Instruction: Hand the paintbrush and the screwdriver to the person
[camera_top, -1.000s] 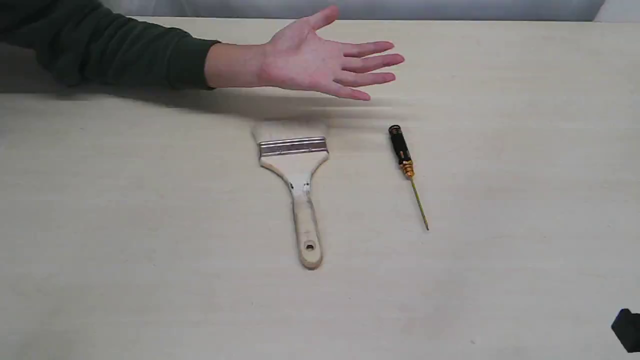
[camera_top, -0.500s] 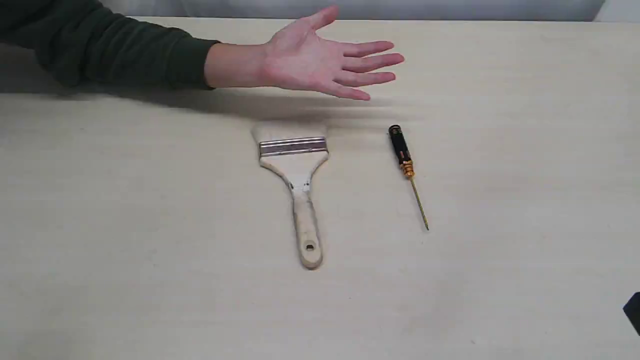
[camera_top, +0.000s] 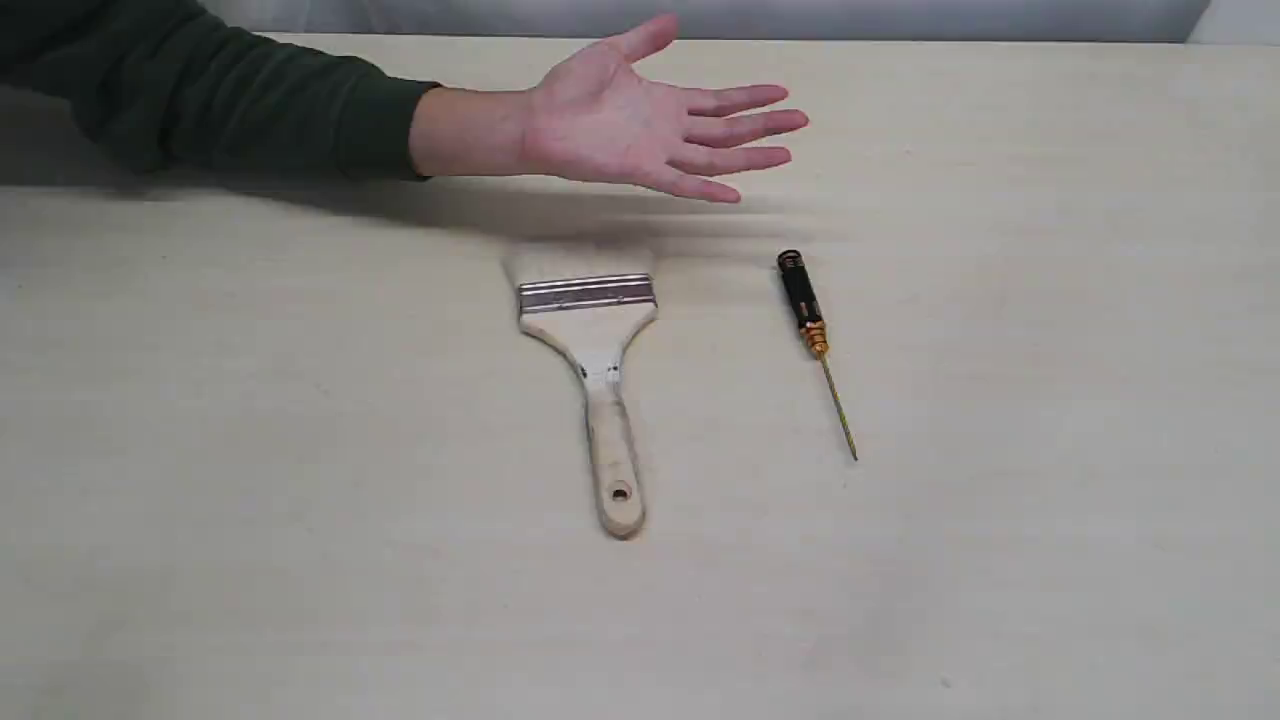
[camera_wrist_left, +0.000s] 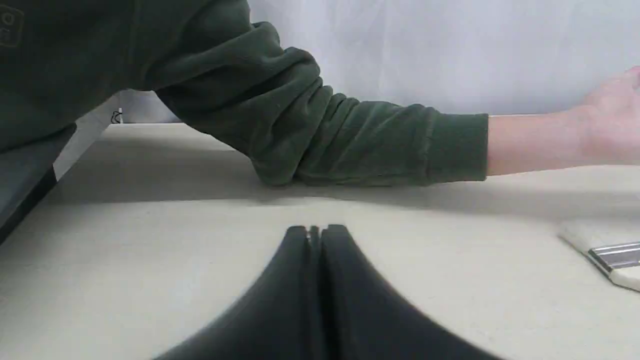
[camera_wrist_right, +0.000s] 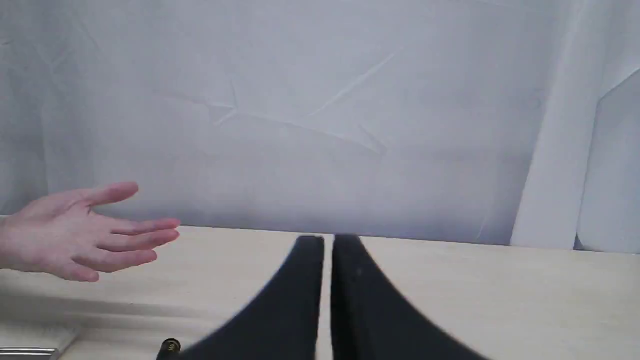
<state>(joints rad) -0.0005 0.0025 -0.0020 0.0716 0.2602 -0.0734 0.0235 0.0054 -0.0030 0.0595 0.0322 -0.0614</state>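
The paintbrush (camera_top: 598, 360) lies flat mid-table, pale bristles toward the person, wooden handle with its hole pointing to the near edge; its bristle corner also shows in the left wrist view (camera_wrist_left: 607, 252). To its right lies the screwdriver (camera_top: 812, 335), black handle toward the person; only its handle end (camera_wrist_right: 169, 347) shows in the right wrist view. The person's open hand (camera_top: 650, 120) hovers palm-up above the far side, dark green sleeve (camera_wrist_left: 320, 135) resting on the table. My left gripper (camera_wrist_left: 315, 231) is shut and empty. My right gripper (camera_wrist_right: 327, 241) has its fingers nearly together, holding nothing. Neither gripper appears in the exterior view.
The pale wooden table (camera_top: 250, 450) carries only the two tools. A white cloth backdrop (camera_wrist_right: 320, 100) hangs behind the far edge. The table's left edge (camera_wrist_left: 30, 197) drops off beside the person's sleeve.
The dark gripper part at the bottom right corner of the exterior view has slid out of the picture. The hand, paintbrush and screwdriver have not moved.
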